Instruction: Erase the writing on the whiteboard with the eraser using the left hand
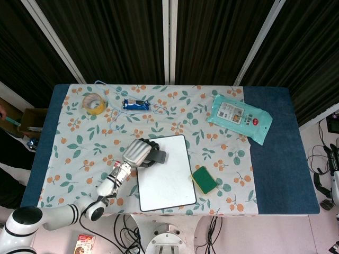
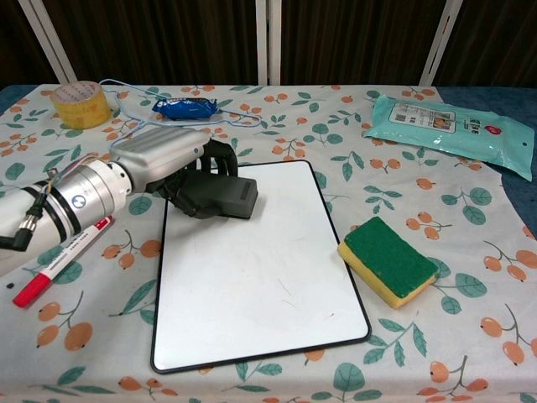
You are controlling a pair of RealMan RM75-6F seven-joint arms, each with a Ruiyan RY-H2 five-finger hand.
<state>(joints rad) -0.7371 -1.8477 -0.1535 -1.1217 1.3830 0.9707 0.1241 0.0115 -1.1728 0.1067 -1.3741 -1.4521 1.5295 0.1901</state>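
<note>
- The head view takes in the whole desk, with its floral cloth between blue strips at either end, and the left arm reaching in from 7 o'clock; the chest view shows only the forearm and the near things, but in closer detail.
- The silver left hand grasps the dark grey block eraser, fingers curled over its far side; in the head view the same hand hides most of the eraser.
- The eraser rests on the white rectangular whiteboard with a black frame, at the board's 11 o'clock corner.
- The chest view shows only faint thin marks on the board's lower half; the head view shows the board as plain white.
- The red-capped marker pen lies on the cloth at 9 o'clock of the board, under the forearm; the head view hardly shows it.
- The green-and-yellow sponge lies just beside the board's right edge at 3 o'clock.
- A yellow roll of tape, a blue wrapped packet on a thin blue cord, and a teal pack of wet wipes lie along the far side.
- A brown cardboard box, off the desk at 9 o'clock, shows in the head view only; its contents cannot be made out.
- The right hand appears in neither view.
</note>
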